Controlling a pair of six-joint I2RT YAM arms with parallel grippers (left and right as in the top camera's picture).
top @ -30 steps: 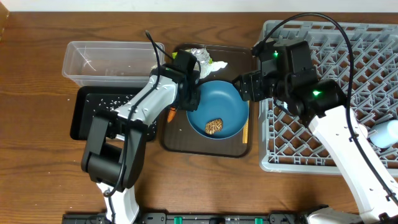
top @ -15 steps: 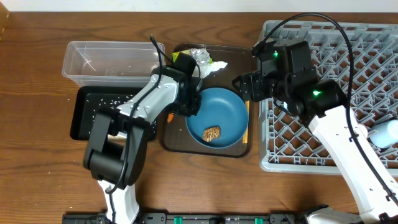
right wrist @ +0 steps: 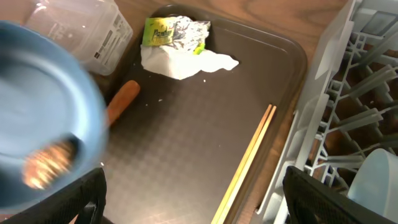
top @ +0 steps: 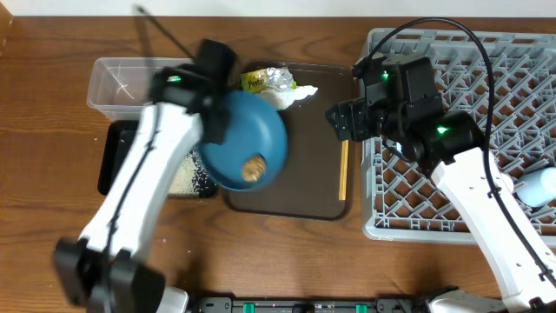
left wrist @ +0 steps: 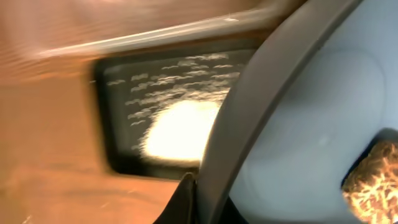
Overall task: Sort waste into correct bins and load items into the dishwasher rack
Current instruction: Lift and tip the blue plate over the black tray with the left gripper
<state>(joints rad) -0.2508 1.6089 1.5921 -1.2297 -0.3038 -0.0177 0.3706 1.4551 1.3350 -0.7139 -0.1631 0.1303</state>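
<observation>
My left gripper (top: 212, 130) is shut on the rim of the dark-blue plate (top: 243, 143) and holds it tilted above the brown tray's left side. A brown food lump (top: 253, 167) lies on the plate. White rice (left wrist: 180, 130) lies piled in the black tray (left wrist: 102, 118). My right gripper (right wrist: 205, 208) is open and empty over the brown serving tray (top: 304, 196), beside the chopsticks (right wrist: 249, 155). The foil (right wrist: 186, 28), yellow-green wrapper (right wrist: 158, 31) and napkin (right wrist: 186, 62) lie at the tray's far end. The carrot (right wrist: 121, 99) lies by the plate.
The clear tub (top: 130, 83) stands behind the black tray. The grey rack (top: 469, 130) fills the right side, with a light-blue cup (top: 534, 187) at its right edge. The chopsticks (top: 344, 169) lie along the brown tray's right edge.
My left arm has lifted the plate with the food lump off the brown tray and is swinging it left toward the black tray. The right arm has stayed in place.
</observation>
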